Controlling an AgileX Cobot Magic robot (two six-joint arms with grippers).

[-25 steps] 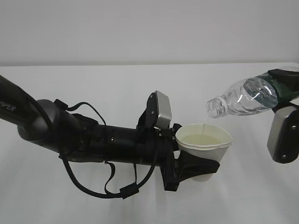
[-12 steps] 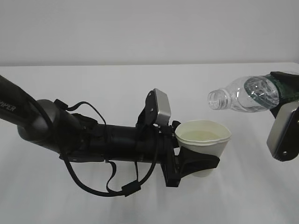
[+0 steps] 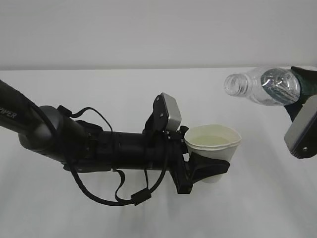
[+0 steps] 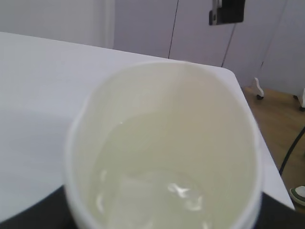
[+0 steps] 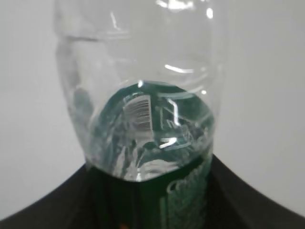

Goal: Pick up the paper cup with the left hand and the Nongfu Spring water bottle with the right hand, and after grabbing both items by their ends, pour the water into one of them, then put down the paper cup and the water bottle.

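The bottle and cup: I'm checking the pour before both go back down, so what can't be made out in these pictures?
- Right claw: in the exterior view the frame's right edge cuts it off; in the right wrist view the water bottle hides its tips.
- Bottle base: past the exterior view's right edge.
- Left claw: its far finger is behind the paper cup.
- Cup outside and base: the left wrist view shows only its blurred inside and water.

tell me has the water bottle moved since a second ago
Yes. The water bottle has risen and tipped back level: its neck now sits nearer the table's far edge, with no stream falling into the paper cup.
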